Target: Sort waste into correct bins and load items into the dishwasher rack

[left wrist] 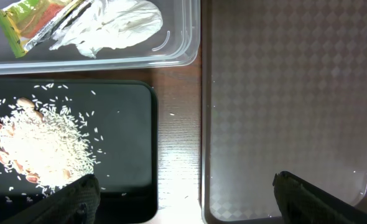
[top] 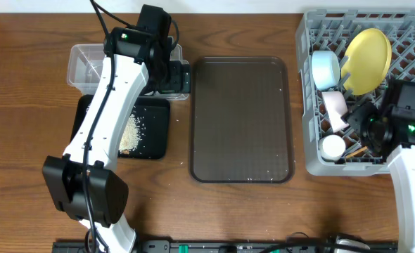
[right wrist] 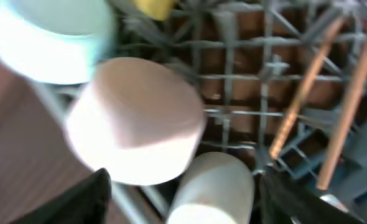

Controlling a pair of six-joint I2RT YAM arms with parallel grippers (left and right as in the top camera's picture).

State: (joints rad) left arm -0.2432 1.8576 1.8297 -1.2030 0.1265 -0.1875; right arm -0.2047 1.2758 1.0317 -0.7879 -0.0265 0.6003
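Rice (left wrist: 40,146) in black tray (left wrist: 130,155); wrapper (left wrist: 34,22), paper (left wrist: 118,22) in tub (left wrist: 185,55); plate (top: 367,60) in rack (top: 413,28)

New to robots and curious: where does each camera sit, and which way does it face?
Overhead: above the table, facing straight down; left arm, right arm, brown tray, rack.
Left wrist: on the left arm, facing down; left tool frames table strip and brown tray's edge.
Right wrist: on the right arm, facing into the rack's chopsticks; right tool shows.
Shared: rice, overhead and left wrist.
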